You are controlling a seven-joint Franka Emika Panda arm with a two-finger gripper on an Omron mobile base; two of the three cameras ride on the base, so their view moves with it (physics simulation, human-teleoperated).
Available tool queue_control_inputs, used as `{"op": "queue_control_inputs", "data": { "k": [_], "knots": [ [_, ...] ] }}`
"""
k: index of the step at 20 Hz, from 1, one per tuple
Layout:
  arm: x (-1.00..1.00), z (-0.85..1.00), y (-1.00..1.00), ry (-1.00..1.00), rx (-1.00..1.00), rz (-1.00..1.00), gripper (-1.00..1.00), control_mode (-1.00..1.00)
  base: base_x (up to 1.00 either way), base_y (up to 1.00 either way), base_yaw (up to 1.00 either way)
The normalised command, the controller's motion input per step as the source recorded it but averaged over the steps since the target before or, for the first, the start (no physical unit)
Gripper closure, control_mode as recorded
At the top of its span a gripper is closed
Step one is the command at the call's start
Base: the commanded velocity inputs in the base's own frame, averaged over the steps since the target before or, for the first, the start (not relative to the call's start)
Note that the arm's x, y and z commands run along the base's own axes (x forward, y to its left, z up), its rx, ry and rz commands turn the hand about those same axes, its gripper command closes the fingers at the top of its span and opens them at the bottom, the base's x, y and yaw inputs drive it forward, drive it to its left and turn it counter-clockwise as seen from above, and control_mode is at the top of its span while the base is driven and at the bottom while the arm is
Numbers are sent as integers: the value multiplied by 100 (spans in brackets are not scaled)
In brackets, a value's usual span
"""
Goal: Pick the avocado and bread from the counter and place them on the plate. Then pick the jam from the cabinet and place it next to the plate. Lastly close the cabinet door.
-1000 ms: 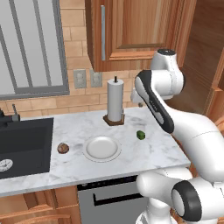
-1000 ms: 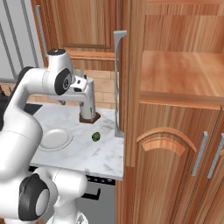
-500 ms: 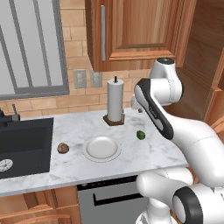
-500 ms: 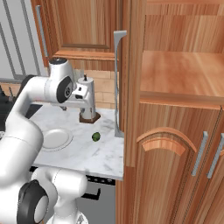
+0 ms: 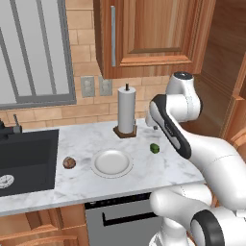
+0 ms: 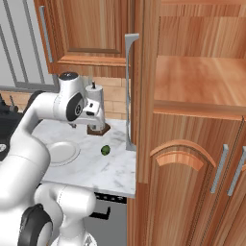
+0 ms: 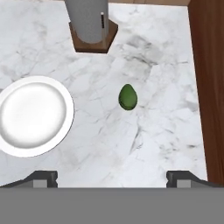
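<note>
Two dark fingertips of the pincer point(image 7: 111, 177) stand wide apart at the bottom of the hand view, holding nothing. Ahead of them, between their lines and well clear of both tips, the small dark green avocado point(image 7: 127, 96) lies on the white-grey marble table point(image 7: 162, 131). The round white shallow plate point(image 7: 33, 114) sits beside the avocado, apart from it, toward the table's middle. A paper-towel roll on a brown wooden base point(image 7: 91, 24) stands beyond both, near the table's back edge. In the left base view the avocado point(image 5: 154, 148) lies near the table's right end, the plate point(image 5: 112, 162) near the middle, and the small rough brown round bread point(image 5: 69, 162) lies past the plate, beside the black sink point(image 5: 24, 158). A tall warm-brown wooden cabinet point(image 6: 192, 158) rises at the table's right end.
</note>
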Motion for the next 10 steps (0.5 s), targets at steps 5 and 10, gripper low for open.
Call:
{"op": "queue_control_inputs", "data": {
  "k": [5, 10],
  "knots": [
    [0, -24, -13, 0, 0, 5, -100, -100, 0, 0, 0],
    [0, -23, -11, 0, 0, 7, -100, -100, 0, 0, 0]
  ]
}}
